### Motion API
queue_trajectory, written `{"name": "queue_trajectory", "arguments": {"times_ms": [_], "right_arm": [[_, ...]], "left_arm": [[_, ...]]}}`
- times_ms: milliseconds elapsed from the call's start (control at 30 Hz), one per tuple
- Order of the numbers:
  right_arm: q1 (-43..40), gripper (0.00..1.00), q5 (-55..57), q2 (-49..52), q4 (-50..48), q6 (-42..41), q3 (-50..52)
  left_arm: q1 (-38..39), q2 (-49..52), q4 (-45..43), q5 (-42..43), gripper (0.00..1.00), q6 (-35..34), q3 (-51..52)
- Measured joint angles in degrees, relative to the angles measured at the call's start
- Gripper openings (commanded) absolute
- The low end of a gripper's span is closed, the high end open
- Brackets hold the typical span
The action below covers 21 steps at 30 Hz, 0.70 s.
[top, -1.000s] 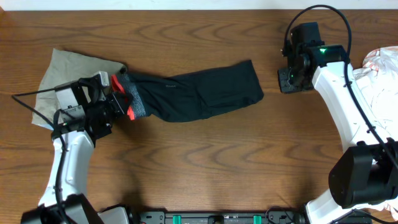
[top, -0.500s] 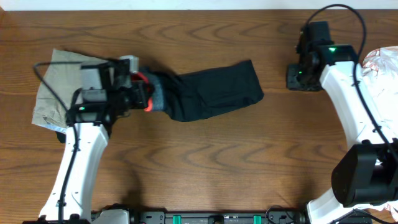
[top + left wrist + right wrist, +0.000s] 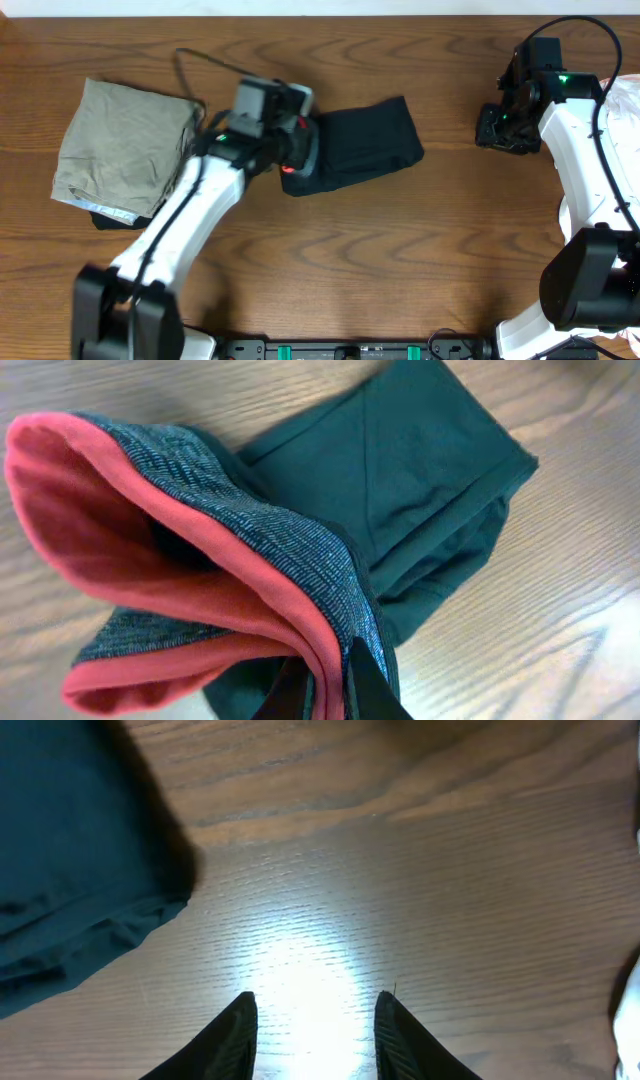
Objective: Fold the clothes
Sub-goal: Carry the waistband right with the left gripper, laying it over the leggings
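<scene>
Several garments lie on the table (image 3: pixel 350 270). Furthest left is the khaki garment (image 3: pixel 120 150), lying flat and untouched. Just right of it the left gripper (image 3: pixel 298 152) is clamped tight on the grey, red-edged waistband (image 3: pixel 210 510) of the black trousers (image 3: pixel 370 140), holding that end lifted above the leg fabric. The rest of the trousers lies flat on the wood, further right of the khaki garment. Well right again, the right gripper (image 3: pixel 497 128) hovers over bare wood, fingers apart and holding nothing, with white fabric (image 3: pixel 620 100) beyond it.

The risk, as I judge it, is that only one end is pinched and nothing pins the leg ends. Dragging the waistband onward could slide or bunch the whole garment instead of creasing it, and a lopsided drop would skew the fold.

The trousers' long axis runs left to right, with the waistband end nearest the khaki garment. The hems point away from it, angled a little toward the table's far side.
</scene>
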State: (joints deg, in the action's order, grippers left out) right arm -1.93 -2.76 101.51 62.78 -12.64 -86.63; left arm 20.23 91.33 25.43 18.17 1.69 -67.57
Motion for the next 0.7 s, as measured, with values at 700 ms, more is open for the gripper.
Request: {"name": "queue_trajectory", "arguments": {"times_ms": [700], "right_arm": [[0.0,0.37,-1.6,0.0,3.5,0.0,-0.04]], "left_arm": [[10.78,9.73,-5.57,-5.31,0.06,-0.44,-11.1]]}}
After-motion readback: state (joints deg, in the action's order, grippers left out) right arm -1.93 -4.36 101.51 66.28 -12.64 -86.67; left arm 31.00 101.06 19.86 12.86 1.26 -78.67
